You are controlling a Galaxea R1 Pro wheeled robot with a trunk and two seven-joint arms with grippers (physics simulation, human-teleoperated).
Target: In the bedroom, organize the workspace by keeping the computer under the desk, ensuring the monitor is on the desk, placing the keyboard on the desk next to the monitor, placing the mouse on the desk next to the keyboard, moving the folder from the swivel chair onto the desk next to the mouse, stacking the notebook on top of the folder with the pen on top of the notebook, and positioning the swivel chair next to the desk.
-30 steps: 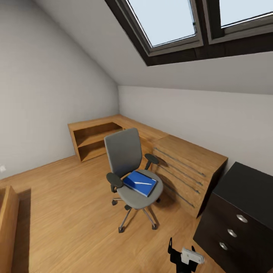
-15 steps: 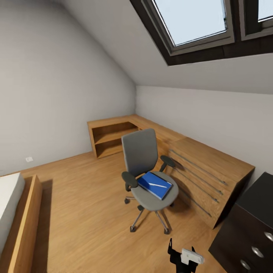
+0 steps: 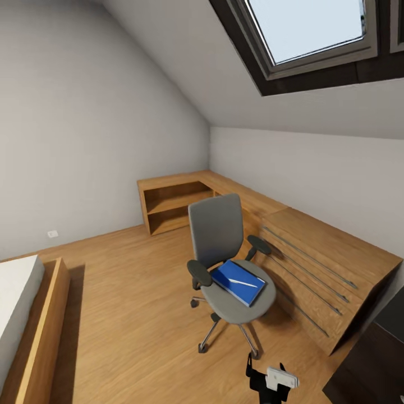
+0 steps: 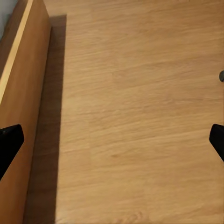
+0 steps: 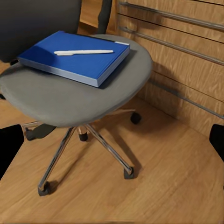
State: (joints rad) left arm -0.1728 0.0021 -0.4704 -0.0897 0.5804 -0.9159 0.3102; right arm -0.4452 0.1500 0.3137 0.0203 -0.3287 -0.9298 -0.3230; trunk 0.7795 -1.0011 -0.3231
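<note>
**Operator:** While the base rolls across the bedroom, I see one swivel chair (image 3: pixel 227 264) ahead on the wood floor (image 3: pixel 129 314), grey seat and back, two black armrests, chrome star base on castors. On its seat lies one blue book (image 3: pixel 238 281), which I cannot tell apart as folder or notebook, with one white pen (image 3: pixel 243 282) on top.

**Observer:** What crowds the chair?

**Operator:** Just behind and beside it runs a light-wood drawer chest (image 3: pixel 314 269) along the wall, joined at the corner to an open shelf unit (image 3: pixel 171 207). One chair armrest sits close to the chest front. Near the chest's end stands a dark unit (image 3: pixel 373 359), cut by the picture edge. Well apart from the chair, across open floor, is a wood-framed bed (image 3: pixel 33 320).

**Observer:** Room to move?

**Operator:** Bare floor lies between chair and bed; the chest side is tight.

**Observer:** End effectors?

**Operator:** The right end effector (image 5: pixel 112 149) has its fingers spread wide apart, holding nothing, looking at the chair's seat and base. The left end effector (image 4: pixel 112 140) is likewise spread apart over bare floor beside the bed frame.
</note>
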